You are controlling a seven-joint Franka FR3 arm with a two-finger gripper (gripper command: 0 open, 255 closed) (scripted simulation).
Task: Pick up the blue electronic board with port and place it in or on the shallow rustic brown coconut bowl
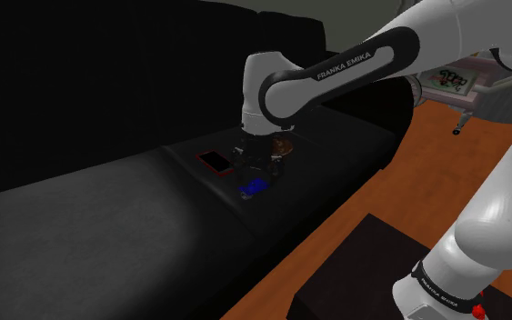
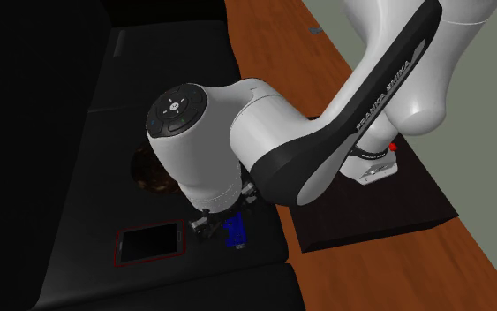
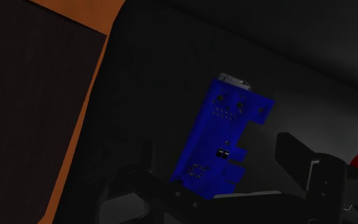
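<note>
While the blue board lies flat on the dark cushion, the gripper is poised just above it, fingers spread apart and untouching; its long axis is seen running between them, slightly skewed

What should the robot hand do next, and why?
Probably lower a little and close on the blue board. The gripper is open, its fingers stand apart with the board between them, and the board lies on the dark sofa, not yet held.
</note>
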